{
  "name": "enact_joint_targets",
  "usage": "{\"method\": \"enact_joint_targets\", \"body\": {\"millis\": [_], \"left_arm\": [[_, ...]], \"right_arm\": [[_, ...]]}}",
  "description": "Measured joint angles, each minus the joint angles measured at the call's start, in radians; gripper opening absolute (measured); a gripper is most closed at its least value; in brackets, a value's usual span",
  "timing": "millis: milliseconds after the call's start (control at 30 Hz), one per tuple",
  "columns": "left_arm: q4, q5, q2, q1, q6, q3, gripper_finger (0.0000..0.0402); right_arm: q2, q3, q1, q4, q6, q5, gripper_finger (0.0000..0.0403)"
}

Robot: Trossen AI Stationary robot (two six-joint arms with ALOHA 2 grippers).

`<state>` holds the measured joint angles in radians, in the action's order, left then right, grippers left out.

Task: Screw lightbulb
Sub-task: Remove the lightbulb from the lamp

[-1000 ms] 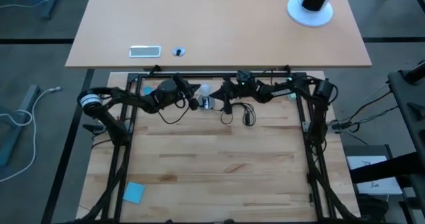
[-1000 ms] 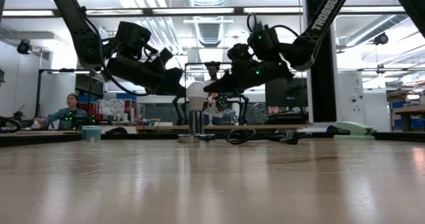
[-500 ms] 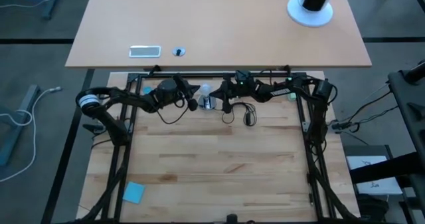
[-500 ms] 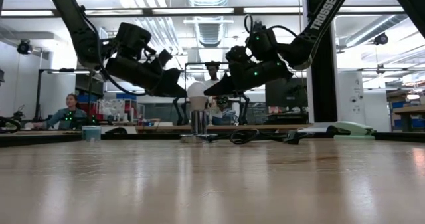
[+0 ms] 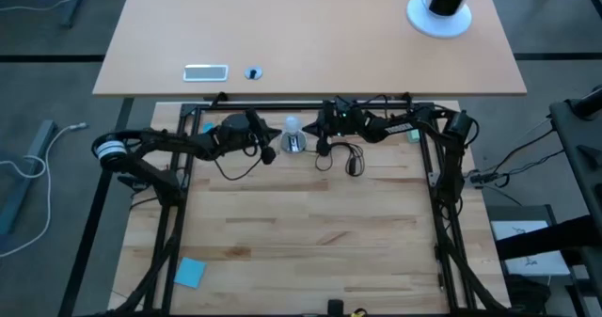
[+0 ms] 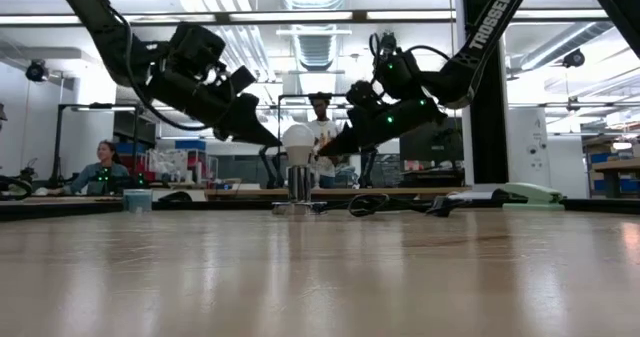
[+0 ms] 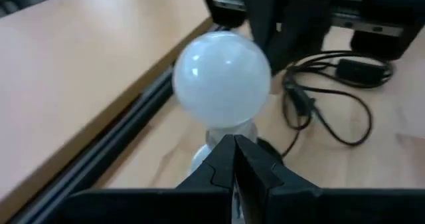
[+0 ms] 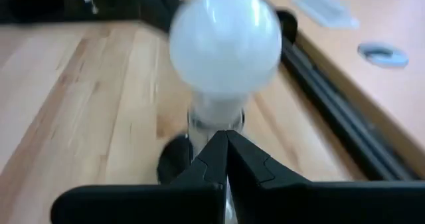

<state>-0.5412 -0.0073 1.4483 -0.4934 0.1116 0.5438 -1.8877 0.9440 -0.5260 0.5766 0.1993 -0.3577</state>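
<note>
1. Your lightbulb stands upright near the middle of the wooden desk's far edge, base down in the silver socket, whose black cord trails toward the right.
2. Your left gripper sits just beside the bulb on its left, fingers pressed together, holding nothing.
3. Your right gripper sits just beside the bulb on its right, fingers likewise closed and empty.
4. In the low view, both grippers slope down toward the bulb's neck without touching it.
</note>
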Motion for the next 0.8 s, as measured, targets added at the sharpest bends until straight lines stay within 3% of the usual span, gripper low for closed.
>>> {"method": "enact_joint_targets", "body": {"millis": [133,233,433,800], "left_arm": [[0.053,-0.112,-0.037,-0.002,0.014,-0.001,0.0],[0.005,-0.118,-0.037,-0.01,0.046,-0.001,0.0],[-0.128,-0.124,0.031,-0.027,0.079,0.016,0.0],[-0.099,-0.084,0.167,-0.029,0.089,0.13,0.0]], "right_arm": [[0.018,-0.009,0.0,-0.021,0.01,-0.059,0.0002],[0.021,-0.001,0.01,-0.015,0.011,-0.142,0.0002],[0.021,0.041,0.031,-0.015,0.046,-0.137,0.0002],[0.021,0.059,0.024,-0.033,0.058,-0.046,0.0002]]}}
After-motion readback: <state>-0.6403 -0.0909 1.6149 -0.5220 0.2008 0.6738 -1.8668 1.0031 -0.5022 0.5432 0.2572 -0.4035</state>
